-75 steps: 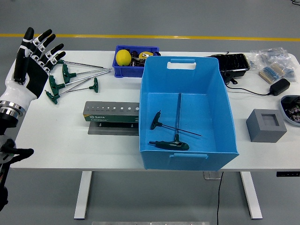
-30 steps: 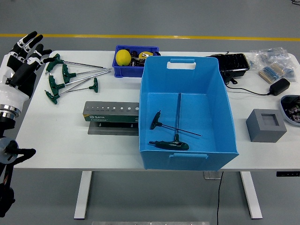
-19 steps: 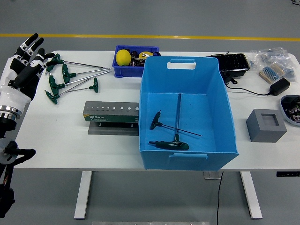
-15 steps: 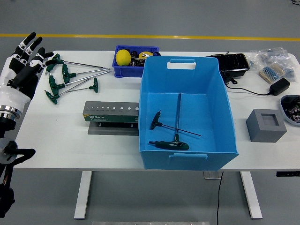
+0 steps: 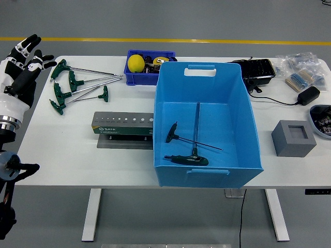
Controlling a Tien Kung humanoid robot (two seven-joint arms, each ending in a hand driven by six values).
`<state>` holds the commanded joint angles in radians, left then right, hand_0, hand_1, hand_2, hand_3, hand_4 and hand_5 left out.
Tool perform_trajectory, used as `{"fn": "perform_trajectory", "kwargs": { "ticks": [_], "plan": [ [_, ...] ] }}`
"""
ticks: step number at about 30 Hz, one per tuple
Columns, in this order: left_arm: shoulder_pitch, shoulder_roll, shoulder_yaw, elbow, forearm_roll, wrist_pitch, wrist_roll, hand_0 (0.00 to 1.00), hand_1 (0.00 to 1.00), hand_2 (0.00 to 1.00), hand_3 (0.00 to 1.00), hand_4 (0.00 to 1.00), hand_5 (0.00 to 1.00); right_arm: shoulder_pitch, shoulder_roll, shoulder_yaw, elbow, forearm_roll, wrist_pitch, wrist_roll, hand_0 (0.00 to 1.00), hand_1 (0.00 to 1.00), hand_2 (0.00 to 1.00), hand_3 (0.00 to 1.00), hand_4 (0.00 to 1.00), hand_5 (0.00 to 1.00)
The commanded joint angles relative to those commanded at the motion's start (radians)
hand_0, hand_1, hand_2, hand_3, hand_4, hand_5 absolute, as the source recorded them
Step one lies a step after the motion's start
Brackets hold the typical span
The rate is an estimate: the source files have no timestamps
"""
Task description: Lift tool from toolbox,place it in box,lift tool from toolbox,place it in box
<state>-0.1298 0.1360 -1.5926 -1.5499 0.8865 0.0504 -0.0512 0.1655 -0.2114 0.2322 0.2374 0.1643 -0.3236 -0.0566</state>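
Observation:
Several green T-handle hex keys [image 5: 77,85] lie on the white table at the left, by a grey tool stand [image 5: 123,125]. The big blue box [image 5: 207,121] in the middle holds two T-handle keys [image 5: 189,150] on its floor. My left hand [image 5: 25,59] is half closed with fingers curling, at the table's left edge, apart from the loose keys and holding nothing. My right hand is not in view.
A small blue bin [image 5: 147,64] with a yellow ball and odds stands behind the box. A black tray [image 5: 256,70], cables, a black adapter [image 5: 309,95], plastic bags and a grey foam block [image 5: 293,138] sit at the right.
My left hand has drawn back to the left, away from the loose hex keys, and turned. The tools and the box have not moved.

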Motion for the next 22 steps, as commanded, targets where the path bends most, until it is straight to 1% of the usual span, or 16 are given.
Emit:
{"fn": "perform_trajectory", "kwargs": {
  "ticks": [2,3,8,9,14,15,22],
  "plan": [
    [0.0,0.0,0.002,0.001,0.001,-0.001,0.001,0.474,0.492,0.634,0.518,0.482,0.002,0.0,-0.001,0.001,0.0,-0.003,0.0,-0.001,0.673,0.634,0.712,0.554,0.784,0.721],
    [0.0,-0.001,0.004,0.001,0.0,0.003,-0.002,0.436,0.458,0.522,0.451,0.36,0.002,0.0,-0.001,0.002,0.0,-0.004,-0.001,-0.001,0.673,0.634,0.712,0.555,0.785,0.723],
    [0.0,-0.006,0.008,0.003,-0.009,0.035,-0.028,0.436,0.458,0.522,0.451,0.36,0.002,0.001,-0.003,-0.003,0.0,0.006,-0.001,0.002,0.673,0.634,0.712,0.555,0.785,0.723],
    [0.0,-0.006,0.009,0.003,-0.009,0.037,-0.029,0.406,0.445,0.49,0.432,0.4,0.002,0.001,-0.004,-0.005,0.0,0.009,0.0,0.004,0.673,0.634,0.712,0.555,0.785,0.722],
    [-0.002,-0.005,0.012,0.004,-0.011,0.041,-0.028,0.406,0.445,0.49,0.432,0.4,0.002,0.003,-0.006,-0.008,0.0,0.016,0.0,0.006,0.673,0.634,0.712,0.555,0.785,0.722],
    [-0.002,-0.006,0.012,0.004,-0.012,0.042,-0.028,0.391,0.446,0.484,0.428,0.453,0.002,0.003,-0.006,-0.009,0.0,0.018,0.0,0.007,0.675,0.635,0.712,0.555,0.786,0.721],
    [-0.002,-0.008,0.013,0.007,-0.016,0.04,-0.025,0.391,0.446,0.484,0.428,0.453,0.002,0.003,-0.007,-0.008,-0.001,0.017,-0.001,0.007,0.675,0.635,0.712,0.555,0.786,0.721]
  ]
}}
